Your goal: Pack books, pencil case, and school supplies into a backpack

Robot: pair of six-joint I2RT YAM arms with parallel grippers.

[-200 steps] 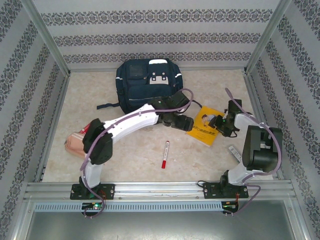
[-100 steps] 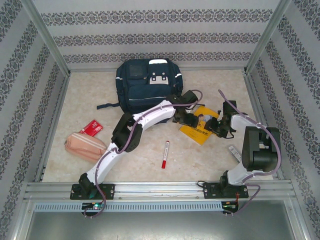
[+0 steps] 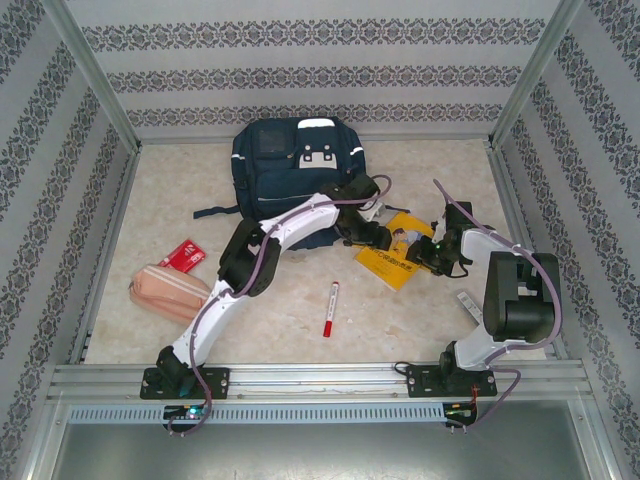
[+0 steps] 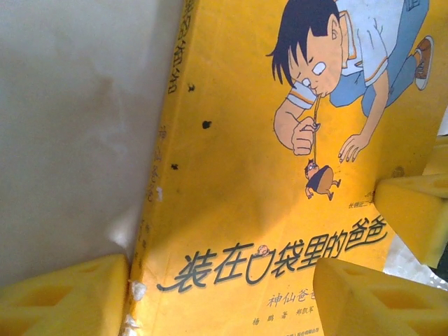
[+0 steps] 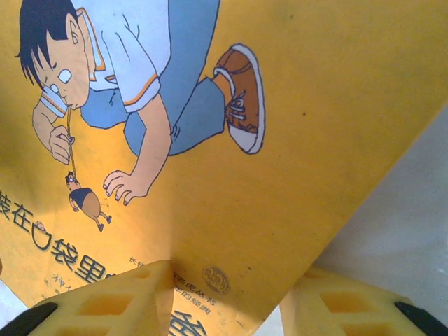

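The left gripper (image 4: pixel 217 280) stands wide. In its wrist view one yellow finger (image 4: pixel 63 301) sits over the bare table (image 4: pixel 70 105) just outside the book's spine, and the other (image 4: pixel 378 301) sits over the cover of the book (image 4: pixel 231 175), below the title. Both fingers are cut off by the bottom edge, so I cannot tell whether either tip touches anything. A third yellow block (image 4: pixel 413 210) pokes in at the right edge; the frame crops most of it.

The right gripper (image 5: pixel 227 294) has its fingers partway apart. The book's (image 5: pixel 315 105) corner edge runs down into the gap between them, with the table (image 5: pixel 406 210) showing past that edge. The fingertips lie below the frame, so I cannot tell whether they pinch the cover.

From above, the left gripper (image 3: pixel 378 237) and right gripper (image 3: pixel 428 255) meet over the yellow book (image 3: pixel 392 262), which lies right of centre on the table (image 3: pixel 400 330). They cover much of it, and its picture is too small to read here.

The navy backpack (image 3: pixel 300 165) lies at the far side, just beyond the book. The left arm crosses its near edge and hides part of it, and I cannot tell whether its main compartment is open.

The marker (image 3: pixel 330 308) lies alone toward the near edge, red cap nearest the arms. The pink pencil case (image 3: pixel 168 290) lies well to the left, its right end just beside the left arm. A small red packet (image 3: pixel 183 254) sits just beyond it, its print too small to read.
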